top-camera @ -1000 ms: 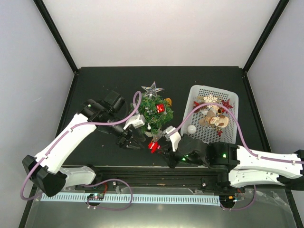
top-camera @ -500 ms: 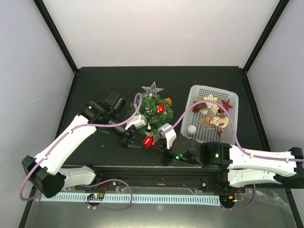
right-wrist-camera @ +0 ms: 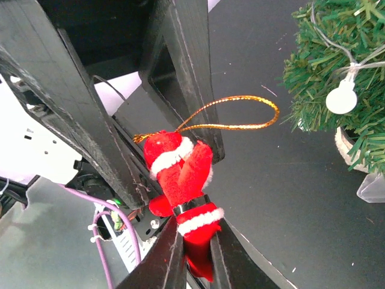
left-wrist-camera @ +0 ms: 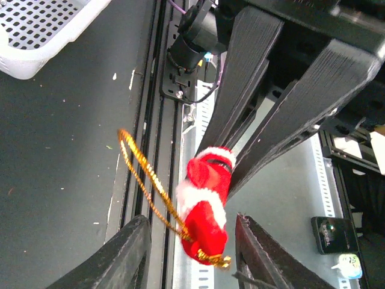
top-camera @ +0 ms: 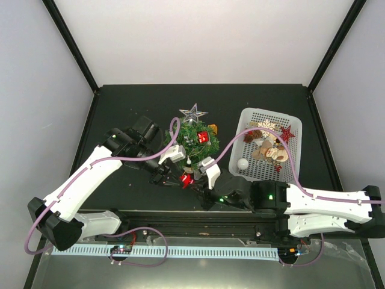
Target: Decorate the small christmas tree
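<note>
The small christmas tree [top-camera: 194, 139] stands mid-table with a silver star [top-camera: 192, 112] and a red ornament on it; its green branches and a white bulb [right-wrist-camera: 341, 99] show in the right wrist view. My right gripper [right-wrist-camera: 195, 247] is shut on the lower end of a red-and-white Santa ornament [right-wrist-camera: 180, 180] with a gold loop [right-wrist-camera: 240, 114]. My left gripper [left-wrist-camera: 192, 241] is open, one finger on each side of that ornament [left-wrist-camera: 207, 211], not closed on it. In the top view both grippers meet at the ornament [top-camera: 187, 179], just in front of the tree.
A white mesh basket [top-camera: 251, 117] with several ornaments stands at the right of the tree. The black rail [top-camera: 180, 217] of the arm bases runs along the near edge, close below the grippers.
My right gripper has carried the Santa ornament left and a little farther back, in between the left gripper's open fingers. The left arm has barely moved.
</note>
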### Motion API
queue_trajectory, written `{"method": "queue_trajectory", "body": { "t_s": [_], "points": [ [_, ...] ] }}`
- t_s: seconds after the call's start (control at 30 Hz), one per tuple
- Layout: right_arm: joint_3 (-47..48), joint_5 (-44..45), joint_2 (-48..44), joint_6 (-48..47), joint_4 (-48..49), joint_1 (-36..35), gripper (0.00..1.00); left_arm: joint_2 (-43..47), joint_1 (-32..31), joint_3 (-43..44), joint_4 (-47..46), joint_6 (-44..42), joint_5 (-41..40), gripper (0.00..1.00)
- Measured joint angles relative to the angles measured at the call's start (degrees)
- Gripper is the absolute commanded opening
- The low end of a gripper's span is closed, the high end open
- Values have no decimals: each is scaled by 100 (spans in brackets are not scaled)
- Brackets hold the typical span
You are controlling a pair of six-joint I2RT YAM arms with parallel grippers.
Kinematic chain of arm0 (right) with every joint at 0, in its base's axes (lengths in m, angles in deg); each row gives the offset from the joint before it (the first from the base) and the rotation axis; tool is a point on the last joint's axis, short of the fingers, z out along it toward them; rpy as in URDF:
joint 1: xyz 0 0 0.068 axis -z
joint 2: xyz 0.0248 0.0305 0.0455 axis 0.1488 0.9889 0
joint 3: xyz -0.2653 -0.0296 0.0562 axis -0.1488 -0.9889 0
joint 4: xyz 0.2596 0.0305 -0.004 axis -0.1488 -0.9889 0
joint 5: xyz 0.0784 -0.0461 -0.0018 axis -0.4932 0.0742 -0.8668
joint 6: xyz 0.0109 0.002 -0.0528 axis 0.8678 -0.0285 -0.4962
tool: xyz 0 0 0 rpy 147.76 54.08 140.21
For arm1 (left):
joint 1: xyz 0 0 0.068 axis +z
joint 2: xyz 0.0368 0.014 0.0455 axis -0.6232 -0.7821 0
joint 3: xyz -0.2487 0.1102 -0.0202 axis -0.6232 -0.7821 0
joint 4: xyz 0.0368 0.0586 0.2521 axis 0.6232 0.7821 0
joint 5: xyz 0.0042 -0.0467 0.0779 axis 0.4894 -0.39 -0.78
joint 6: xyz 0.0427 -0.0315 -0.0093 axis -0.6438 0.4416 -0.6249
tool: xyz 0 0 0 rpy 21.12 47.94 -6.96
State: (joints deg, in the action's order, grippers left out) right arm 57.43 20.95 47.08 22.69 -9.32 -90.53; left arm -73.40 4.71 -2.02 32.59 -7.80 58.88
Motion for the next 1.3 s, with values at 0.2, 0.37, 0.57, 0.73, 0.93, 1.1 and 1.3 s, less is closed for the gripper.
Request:
{"method": "queue_trajectory", "body": {
  "t_s": [0.2, 0.37, 0.57, 0.73, 0.93, 1.1, 1.3],
  "points": [
    [0, 0, 271, -4, 39, 0, 11, 0, 0, 0, 4, -2, 4, 28],
    [0, -2, 374, -9, 111, -13, 11, 0, 2, 0, 7, -17, -42, 17],
    [0, 15, 374, -9, 114, -28, 12, 0, 2, 0, 9, -50, -66, 7],
    [-9, 22, 374, -22, 114, -28, 21, 2, 2, 0, 7, -63, -87, 2],
    [-15, 63, 374, -72, 101, -28, 28, 0, 0, 33, 33, -149, -173, 2],
    [-48, 157, 262, -72, 9, -28, 29, 0, -76, 52, 83, -243, -339, 2],
    [-280, 173, -293, -96, 114, -26, 30, -9, -291, 52, 238, -398, -393, 1]
  ]
}}
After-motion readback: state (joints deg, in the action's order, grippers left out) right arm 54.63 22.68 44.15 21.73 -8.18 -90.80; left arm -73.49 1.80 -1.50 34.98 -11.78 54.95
